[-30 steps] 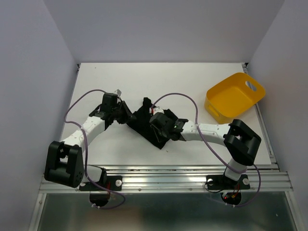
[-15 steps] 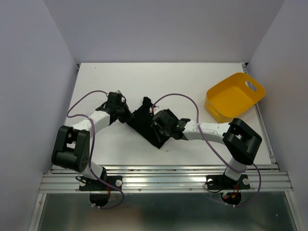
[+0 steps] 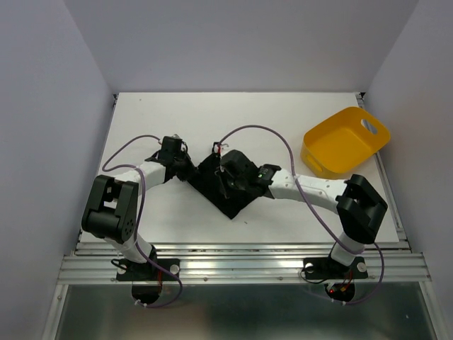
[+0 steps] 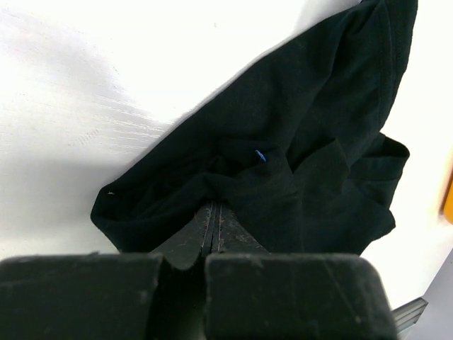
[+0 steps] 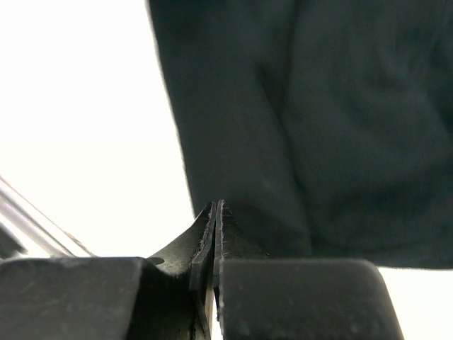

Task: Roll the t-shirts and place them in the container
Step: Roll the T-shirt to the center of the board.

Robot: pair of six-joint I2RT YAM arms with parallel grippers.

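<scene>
One black t-shirt [image 3: 216, 197] lies crumpled in a diamond-shaped heap in the middle of the white table [image 3: 283, 117]. My left gripper [image 3: 191, 172] sits at the heap's left corner. In the left wrist view its jaws [image 4: 212, 205] are pressed together, with a fold of the t-shirt [image 4: 311, 142] pinched at the tips. My right gripper [image 3: 225, 185] is moving above the heap. In its wrist view that gripper [image 5: 216, 205] is shut, its tips at the edge of the dark cloth [image 5: 318, 142]. Whether cloth lies between the jaws does not show.
A yellow plastic tub [image 3: 315, 159] stands tilted at the table's right side, with nothing showing inside it. Grey walls close in the table on the left, back and right. A metal rail [image 3: 241, 263] runs along the near edge by the arm bases.
My left arm has reached right to the shirt's left corner and its jaws have closed there. My right gripper has moved up and left over the heap, staying shut.
</scene>
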